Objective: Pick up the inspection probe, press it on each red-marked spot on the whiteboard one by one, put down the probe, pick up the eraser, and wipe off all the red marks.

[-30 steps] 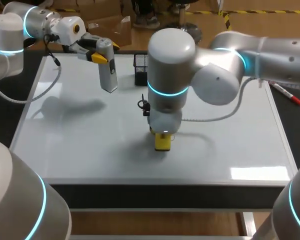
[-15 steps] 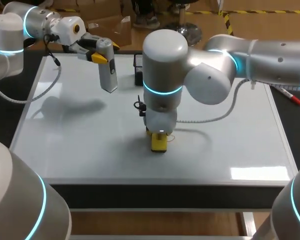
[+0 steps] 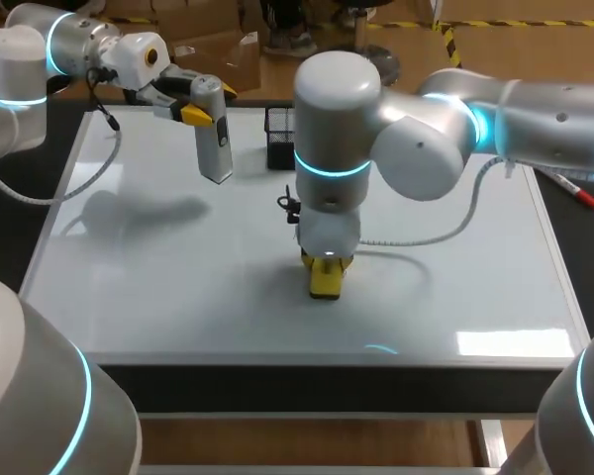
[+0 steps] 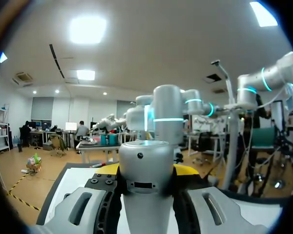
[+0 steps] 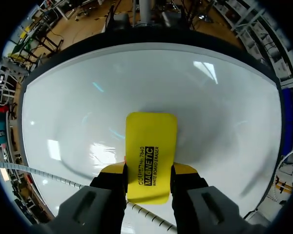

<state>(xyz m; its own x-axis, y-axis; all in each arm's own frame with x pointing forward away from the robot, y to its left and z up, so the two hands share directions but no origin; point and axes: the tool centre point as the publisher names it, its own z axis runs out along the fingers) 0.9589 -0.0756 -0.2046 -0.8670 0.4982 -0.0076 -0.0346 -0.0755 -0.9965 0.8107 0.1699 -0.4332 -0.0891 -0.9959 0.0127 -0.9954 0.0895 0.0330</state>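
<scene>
The grey-white inspection probe (image 3: 216, 141) hangs upright above the whiteboard's (image 3: 168, 287) far left part, with my left gripper (image 3: 200, 103) shut on its top. In the left wrist view the probe (image 4: 146, 158) fills the gap between the yellow tips of that gripper (image 4: 147, 176). The yellow eraser (image 3: 325, 281) lies flat against the board near its middle front, and my right gripper (image 3: 325, 263) is shut on it from above. The right wrist view shows the eraser (image 5: 150, 146) clamped by this gripper (image 5: 149, 171). A tiny red trace (image 5: 125, 158) shows at the eraser's edge.
A black mesh holder (image 3: 279, 137) stands at the board's far edge, just right of the probe. A red marker (image 3: 572, 188) lies off the board at the right. The right arm's big elbow (image 3: 337, 129) hangs over the board's centre.
The right arm swung slightly left with the eraser, then back right, sliding it over the board. The left arm and probe have not moved.
</scene>
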